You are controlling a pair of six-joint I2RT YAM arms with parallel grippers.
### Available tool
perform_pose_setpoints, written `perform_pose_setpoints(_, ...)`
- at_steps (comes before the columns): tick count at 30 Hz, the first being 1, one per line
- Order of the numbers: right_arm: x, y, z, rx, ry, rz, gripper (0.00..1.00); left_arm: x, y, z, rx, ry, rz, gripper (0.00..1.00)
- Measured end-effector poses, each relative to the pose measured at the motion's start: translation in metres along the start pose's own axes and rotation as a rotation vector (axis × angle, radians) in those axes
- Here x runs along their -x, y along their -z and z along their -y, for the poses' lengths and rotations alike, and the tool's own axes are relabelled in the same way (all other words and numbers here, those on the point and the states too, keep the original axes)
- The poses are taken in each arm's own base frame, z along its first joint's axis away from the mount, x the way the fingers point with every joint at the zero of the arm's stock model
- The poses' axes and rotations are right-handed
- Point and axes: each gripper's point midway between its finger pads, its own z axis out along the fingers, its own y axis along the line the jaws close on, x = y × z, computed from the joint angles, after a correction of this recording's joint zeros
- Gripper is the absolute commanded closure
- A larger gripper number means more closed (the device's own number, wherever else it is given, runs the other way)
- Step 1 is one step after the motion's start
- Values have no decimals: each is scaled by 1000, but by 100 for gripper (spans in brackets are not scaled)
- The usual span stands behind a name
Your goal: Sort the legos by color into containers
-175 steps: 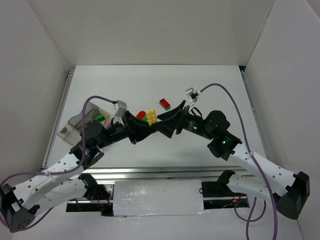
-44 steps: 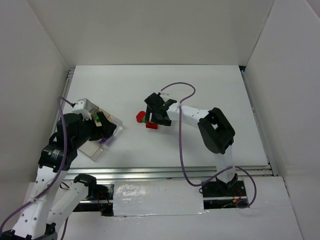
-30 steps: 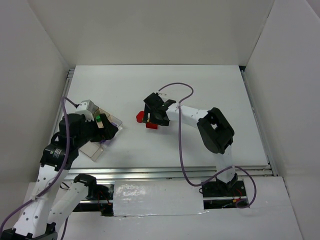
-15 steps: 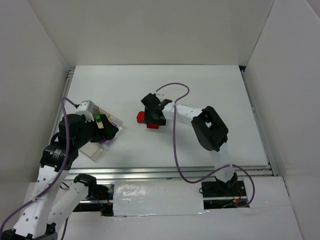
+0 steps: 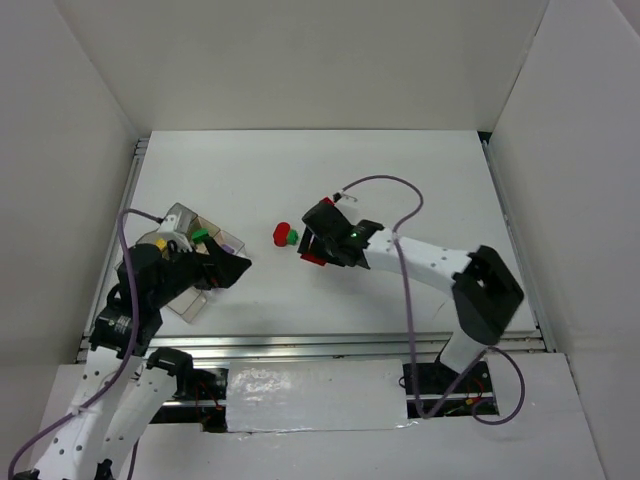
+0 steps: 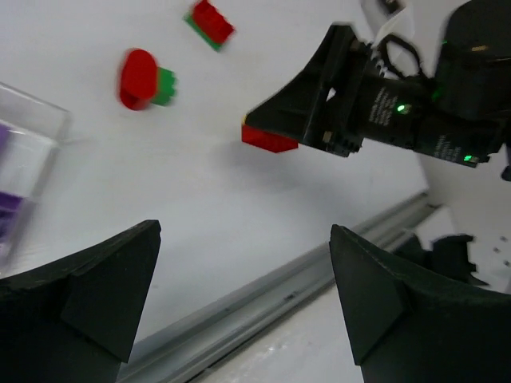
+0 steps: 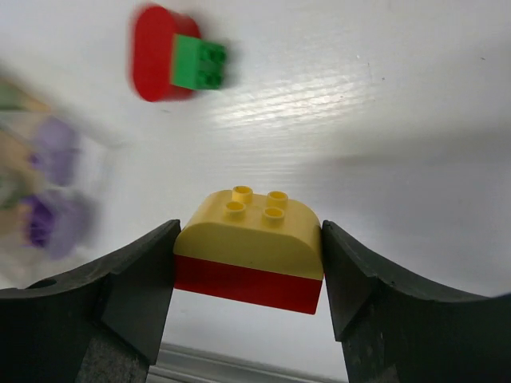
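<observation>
Sitting squarely inside the right hand (image 7: 248, 257) is a yellow-on-red lego (image 7: 249, 230).

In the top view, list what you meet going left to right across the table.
tray → red-and-green legos → right gripper holding a yellow-red lego

One tray (image 5: 186, 302) is sitting on the tabletop (image 5: 300, 170), holding two blurred purple legos (image 7: 53, 134) and one green lego (image 5: 200, 235). Three two-colour stacks are showing: a rounded red-green stack (image 6: 144, 78), a flat red-green stack (image 6: 210, 21) and a yellow-red stack (image 7: 249, 249).
</observation>
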Motion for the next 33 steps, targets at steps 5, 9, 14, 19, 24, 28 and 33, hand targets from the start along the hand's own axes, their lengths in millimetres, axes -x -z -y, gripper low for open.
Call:
perform_pose_setpoints(5, 25, 91, -35, 180, -195, 181, 100, -40, -29, 16, -262, 117, -15, 0)
perform_pose_setpoints(9, 32, 138, -63, 281, -313, 241, 100, -47, -33, 37, -384, 130, -41, 0)
perform_pose_setpoints(14, 19, 152, -69, 286, -359, 275, 100, -20, -24, 78, -520, 45, 42, 0)
perform_pose_setpoints(19, 11, 161, -74, 299, -370, 291, 100, -11, -27, 89, -540, 22, 80, 0)
perform_pose_setpoints(24, 11, 172, -84, 328, -376, 306, 100, -15, -40, 84, -502, 24, 57, 0)
perform_pose_setpoints(28, 12, 182, -93, 359, -382, 310, 100, -16, -42, 85, -499, 23, 60, 0)
perform_pose_setpoints(33, 11, 188, -100, 385, -358, 310, 100, -15, -40, 88, -511, 14, 65, 1)
